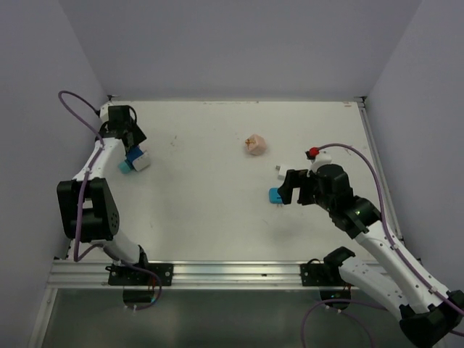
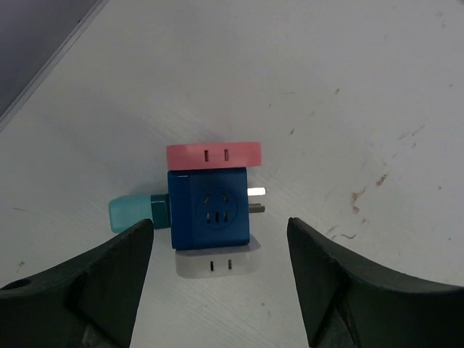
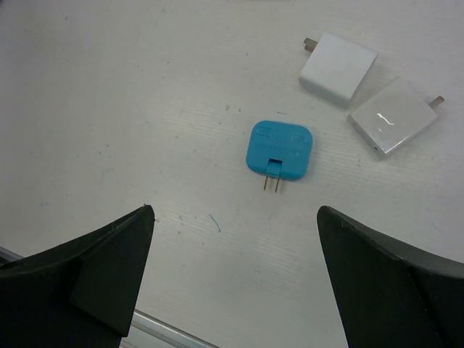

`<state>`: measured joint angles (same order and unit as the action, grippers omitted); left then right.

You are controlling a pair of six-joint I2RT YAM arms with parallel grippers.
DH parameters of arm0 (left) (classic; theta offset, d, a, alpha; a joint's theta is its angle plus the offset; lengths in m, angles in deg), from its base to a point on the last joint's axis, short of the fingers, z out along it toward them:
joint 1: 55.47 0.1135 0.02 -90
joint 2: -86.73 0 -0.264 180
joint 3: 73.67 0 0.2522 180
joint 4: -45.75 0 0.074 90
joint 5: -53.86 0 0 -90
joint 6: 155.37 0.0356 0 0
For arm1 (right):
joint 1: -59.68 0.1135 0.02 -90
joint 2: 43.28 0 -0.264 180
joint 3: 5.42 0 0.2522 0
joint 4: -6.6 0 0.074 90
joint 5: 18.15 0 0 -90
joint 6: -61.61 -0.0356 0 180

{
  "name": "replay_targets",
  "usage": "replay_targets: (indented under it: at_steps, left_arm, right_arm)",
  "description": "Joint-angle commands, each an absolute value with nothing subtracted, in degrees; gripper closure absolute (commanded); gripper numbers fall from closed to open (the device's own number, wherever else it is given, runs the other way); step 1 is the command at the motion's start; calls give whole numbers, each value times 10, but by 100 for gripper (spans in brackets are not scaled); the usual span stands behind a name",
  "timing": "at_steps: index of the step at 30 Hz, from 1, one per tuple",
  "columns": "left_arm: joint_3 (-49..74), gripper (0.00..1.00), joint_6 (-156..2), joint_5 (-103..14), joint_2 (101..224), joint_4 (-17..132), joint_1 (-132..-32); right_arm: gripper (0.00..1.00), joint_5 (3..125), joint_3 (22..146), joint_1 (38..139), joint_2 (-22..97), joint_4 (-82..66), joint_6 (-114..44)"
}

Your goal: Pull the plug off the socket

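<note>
A blue cube socket (image 2: 209, 210) lies on the white table at the far left (image 1: 135, 161). A pink plug (image 2: 214, 154) sits in its far face, a white plug (image 2: 217, 264) in its near face and a teal plug (image 2: 130, 212) in its left face. Two metal prongs (image 2: 256, 201) stick out of its right side. My left gripper (image 2: 219, 226) hovers above the socket, open. My right gripper (image 3: 235, 214) hangs open above bare table, with nothing between its fingers.
A loose blue plug (image 3: 283, 150) lies just beyond the right gripper, with two white adapters (image 3: 338, 59) (image 3: 394, 116) farther back. A small pink-orange object (image 1: 255, 145) rests mid-table. The left wall runs close to the socket.
</note>
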<state>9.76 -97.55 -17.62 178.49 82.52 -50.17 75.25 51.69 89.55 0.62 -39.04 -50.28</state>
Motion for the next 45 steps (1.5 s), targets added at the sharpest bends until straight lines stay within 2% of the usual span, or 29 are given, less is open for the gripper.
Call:
replay_targets:
  at_steps: [1,6,10,23,27,32,45]
  left_arm:
    - [134,27,-982,-151,1826,839,-494]
    - [147,33,-989,-141,1866,852,-491]
    - [151,34,-992,-130,1883,860,-491]
    - [166,33,-982,-130,1921,860,-490]
    - [166,28,-983,-150,1918,850,-490]
    - [166,26,-983,-150,1920,848,-490]
    - [164,39,-975,-159,1947,854,-490]
  right_arm:
    - [1,750,513,895,7,-372,-487]
    - [1,759,513,895,12,-375,-480]
    - [1,760,513,895,16,-378,-476]
    - [1,757,508,895,21,-372,-474]
    - [1,756,506,895,21,-373,-476]
    - [1,754,505,895,20,-374,-477]
    - [1,753,503,895,21,-376,-477]
